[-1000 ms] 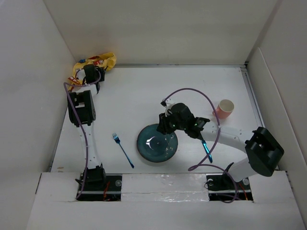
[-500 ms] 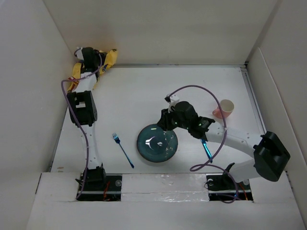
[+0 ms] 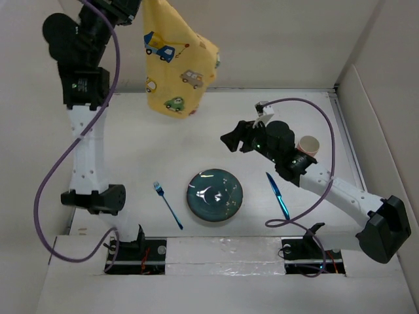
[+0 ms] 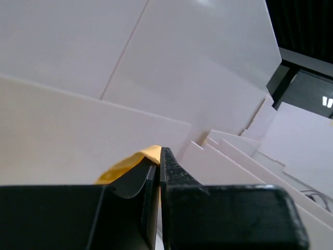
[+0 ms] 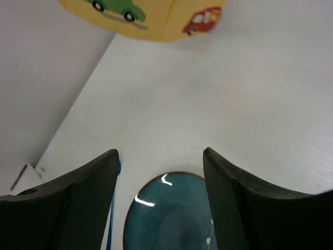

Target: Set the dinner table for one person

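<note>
My left gripper (image 3: 134, 6) is raised high at the back left, shut on a corner of the yellow car-printed cloth (image 3: 178, 62), which hangs free above the dinner table (image 3: 288, 111). In the left wrist view the jaws meet at the tips (image 4: 160, 152) with a yellow fold of the cloth (image 4: 127, 165) beside them. The right gripper (image 3: 229, 139) hovers open and empty behind the teal plate (image 3: 215, 195). The plate (image 5: 171, 216) shows between its fingers (image 5: 161, 153). A blue fork (image 3: 168, 205) lies left of the plate and a blue knife (image 3: 277, 195) lies right of it.
A pink paper cup (image 3: 308, 145) stands at the right, close to the right arm's forearm. White walls enclose the table on three sides. The cloth's lower edge (image 5: 151, 18) hangs at the top of the right wrist view.
The left arm has lifted the cloth from the back-left corner high into the air. The right gripper has opened and moved back.
</note>
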Robot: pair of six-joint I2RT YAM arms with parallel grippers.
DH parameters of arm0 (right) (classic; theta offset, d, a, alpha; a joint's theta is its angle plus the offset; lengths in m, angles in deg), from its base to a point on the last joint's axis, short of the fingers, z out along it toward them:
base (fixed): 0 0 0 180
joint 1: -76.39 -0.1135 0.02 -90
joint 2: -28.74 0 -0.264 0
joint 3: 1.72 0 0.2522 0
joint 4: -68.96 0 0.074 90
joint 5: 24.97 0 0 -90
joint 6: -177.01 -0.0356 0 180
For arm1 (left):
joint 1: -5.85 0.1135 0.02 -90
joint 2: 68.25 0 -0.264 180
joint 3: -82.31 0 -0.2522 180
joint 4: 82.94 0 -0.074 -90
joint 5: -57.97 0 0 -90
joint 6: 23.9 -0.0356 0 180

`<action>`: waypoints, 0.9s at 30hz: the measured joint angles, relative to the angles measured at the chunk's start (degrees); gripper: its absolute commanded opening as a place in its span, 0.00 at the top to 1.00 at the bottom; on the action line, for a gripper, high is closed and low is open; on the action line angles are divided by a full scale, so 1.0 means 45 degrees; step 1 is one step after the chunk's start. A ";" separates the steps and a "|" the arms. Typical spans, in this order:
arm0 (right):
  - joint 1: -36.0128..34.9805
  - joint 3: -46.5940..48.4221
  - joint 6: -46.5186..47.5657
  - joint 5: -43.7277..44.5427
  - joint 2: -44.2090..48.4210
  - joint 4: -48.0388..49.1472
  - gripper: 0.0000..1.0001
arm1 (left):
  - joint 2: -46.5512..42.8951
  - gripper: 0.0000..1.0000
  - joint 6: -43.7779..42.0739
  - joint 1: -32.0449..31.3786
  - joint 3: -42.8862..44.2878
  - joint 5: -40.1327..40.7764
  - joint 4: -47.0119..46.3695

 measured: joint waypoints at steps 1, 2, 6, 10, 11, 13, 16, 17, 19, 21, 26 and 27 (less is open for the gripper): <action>0.0155 0.0053 -0.0083 -0.0005 0.0005 0.0058 0.26 | -0.0505 1.00 -0.0321 0.0175 -0.0024 -0.0078 0.0097; 0.0262 0.0073 -0.0131 -0.0005 0.0005 0.0141 0.25 | -0.0908 1.00 -0.0568 0.0374 -0.0155 -0.0131 0.0141; 0.0787 0.0340 -0.0287 0.0010 -0.0306 0.0165 0.16 | -0.1715 1.00 -0.1336 0.0942 -0.1379 0.0039 0.0364; 0.1433 0.0986 -0.0355 0.0165 -0.1452 0.0267 0.05 | -0.1209 1.00 -0.1554 0.1015 -0.2875 0.0262 0.0136; 0.1632 0.1156 -0.0364 0.0228 -0.1899 0.0316 0.04 | -0.0962 1.00 -0.1530 0.0962 -0.3381 0.0311 -0.0029; 0.2089 0.1433 -0.0359 0.0243 -0.2895 0.0432 0.04 | -0.0068 1.00 -0.1447 0.0884 -0.4454 0.0578 -0.0092; 0.2871 0.2093 -0.0389 0.0058 -0.4818 0.0617 0.04 | 0.1559 1.00 -0.1331 0.0821 -0.5372 0.1093 0.0180; 0.3060 0.2453 -0.0398 -0.0019 -0.5586 0.0578 0.04 | 0.2181 1.00 -0.1307 0.0816 -0.5401 0.1277 0.0359; 0.3371 0.3541 -0.0379 -0.0049 -0.7155 0.0398 0.05 | 0.3381 1.00 -0.1316 0.0797 -0.5377 0.1817 0.0665; 0.3531 0.4425 -0.0311 0.0015 -0.8354 0.0063 0.06 | 0.4425 1.00 -0.1413 0.0801 -0.5047 0.2327 0.1161; 0.3551 0.4590 -0.0238 0.0743 -0.8932 -0.0792 0.16 | 0.6154 1.00 -0.1846 0.0860 -0.4075 0.3419 0.1953; 0.3541 0.4527 -0.0253 0.0933 -0.8922 -0.0869 0.17 | 0.6217 1.00 -0.1923 0.0884 -0.4075 0.3570 0.2001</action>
